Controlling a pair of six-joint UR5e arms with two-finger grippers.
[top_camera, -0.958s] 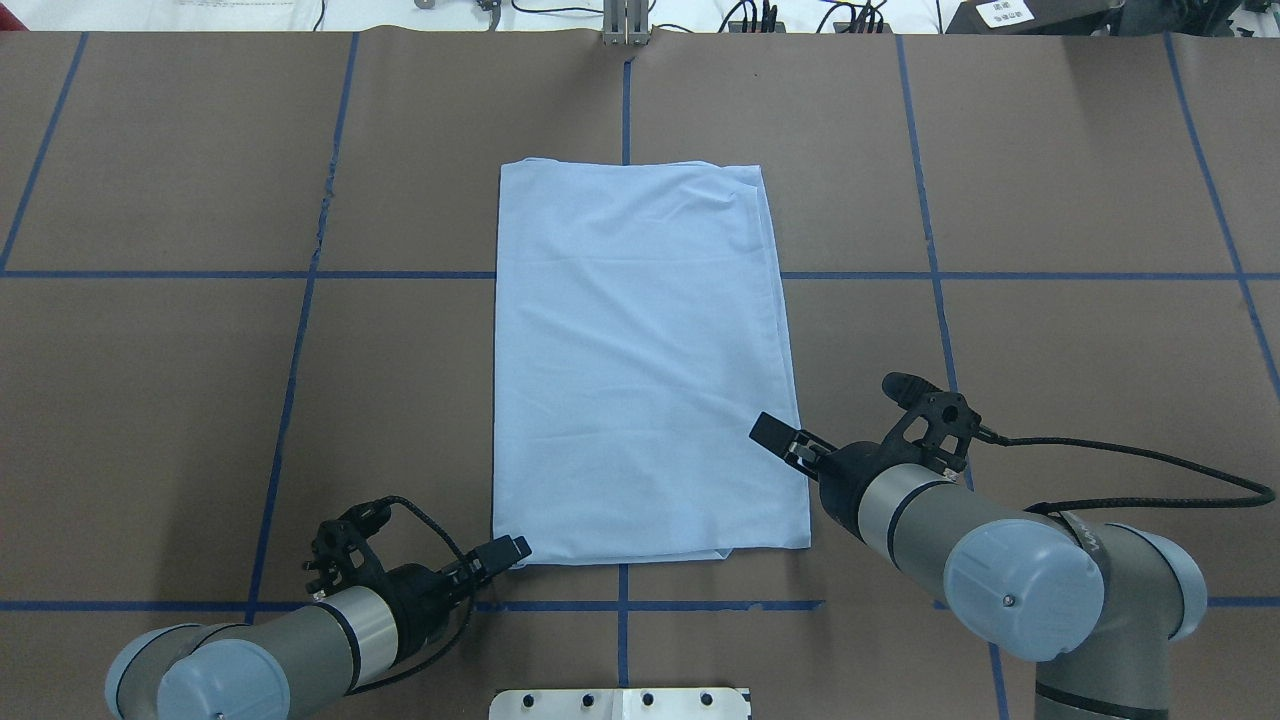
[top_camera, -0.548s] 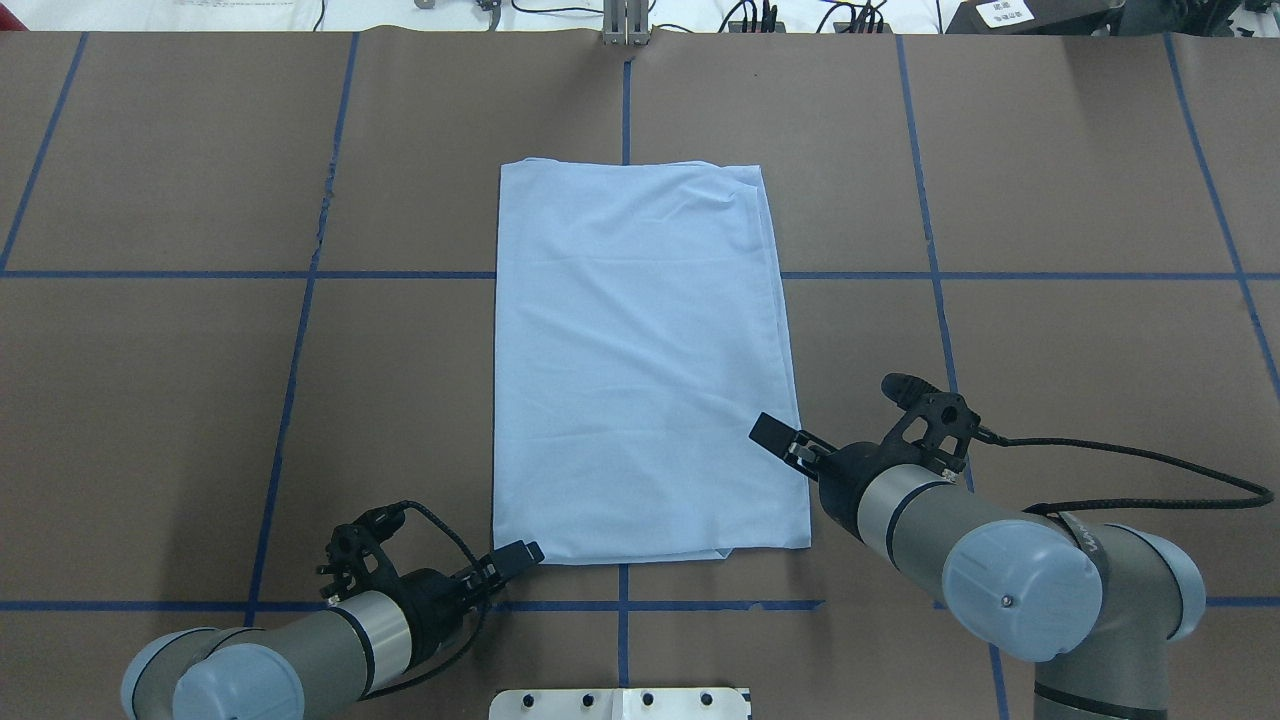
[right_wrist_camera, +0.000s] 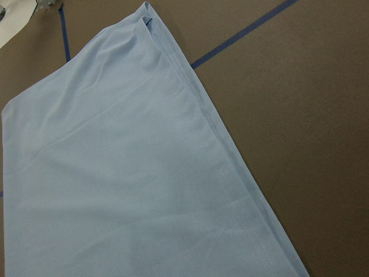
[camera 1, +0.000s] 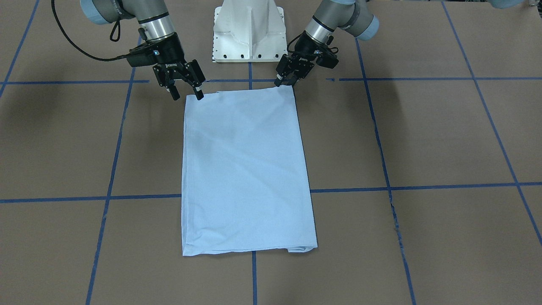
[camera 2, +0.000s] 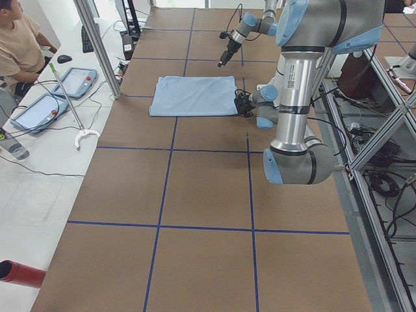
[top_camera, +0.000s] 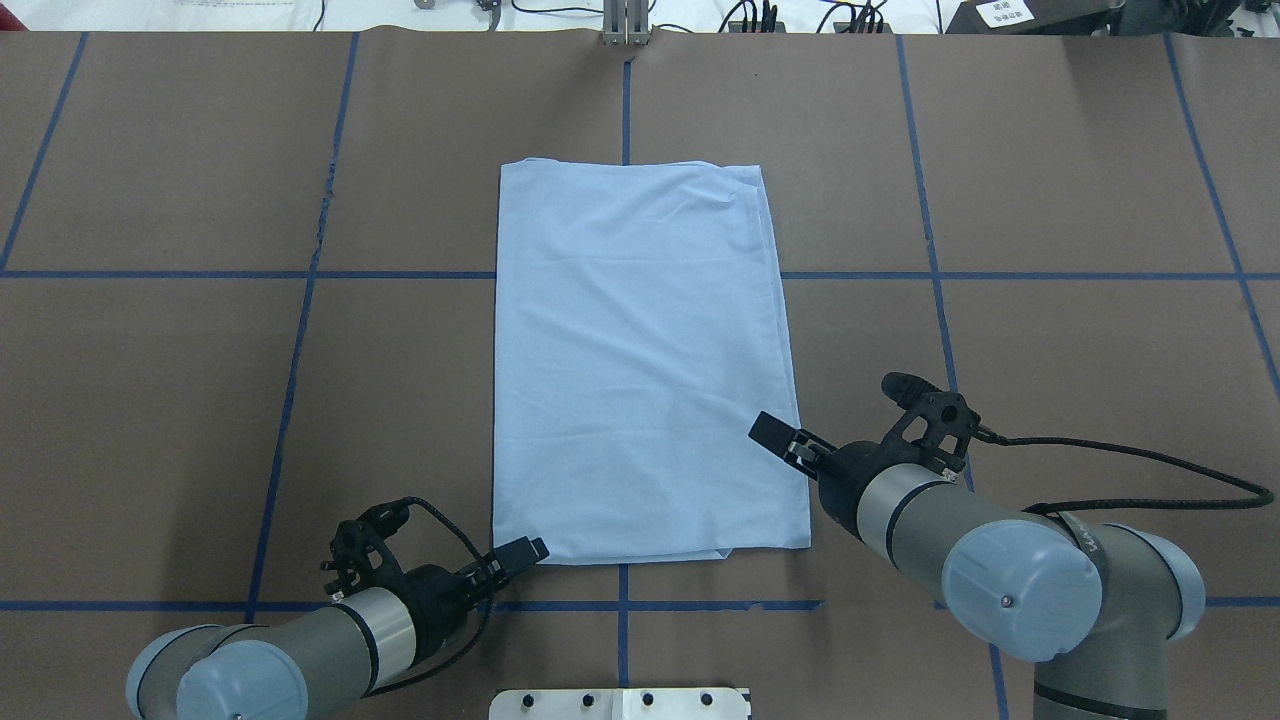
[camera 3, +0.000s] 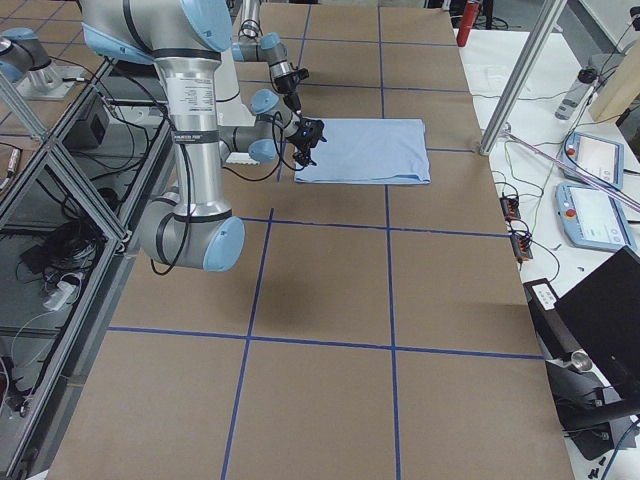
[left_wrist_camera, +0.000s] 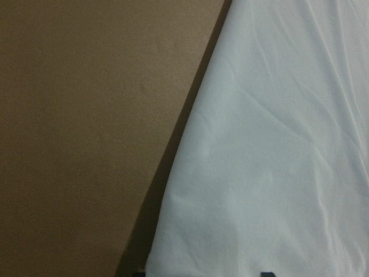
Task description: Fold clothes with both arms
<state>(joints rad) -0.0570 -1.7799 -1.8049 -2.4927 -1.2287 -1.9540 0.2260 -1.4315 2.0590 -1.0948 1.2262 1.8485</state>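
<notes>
The light blue T-shirt (top_camera: 640, 360) lies flat on the brown table, folded into a long rectangle; its print and collar are hidden. It also shows in the front view (camera 1: 245, 169). My left gripper (top_camera: 525, 550) sits low at the shirt's near-left corner, also in the front view (camera 1: 285, 83). It is open: the left wrist view shows the shirt (left_wrist_camera: 271, 150) close up, with two dark fingertips apart at the bottom edge. My right gripper (camera 1: 186, 96) is open and empty, hovering above the shirt's right edge near its near-right corner, also in the overhead view (top_camera: 775, 435).
The white pedestal base (camera 1: 247, 29) stands just behind the shirt, between the arms. Blue tape lines (top_camera: 300, 330) grid the table. Cables and a bracket (top_camera: 625, 25) line the far edge. An operator (camera 2: 19, 39) sits by tablets beyond the table's far side.
My left gripper has slid right and slightly forward, up to the shirt's near-left corner. The right arm and the shirt have not moved.
</notes>
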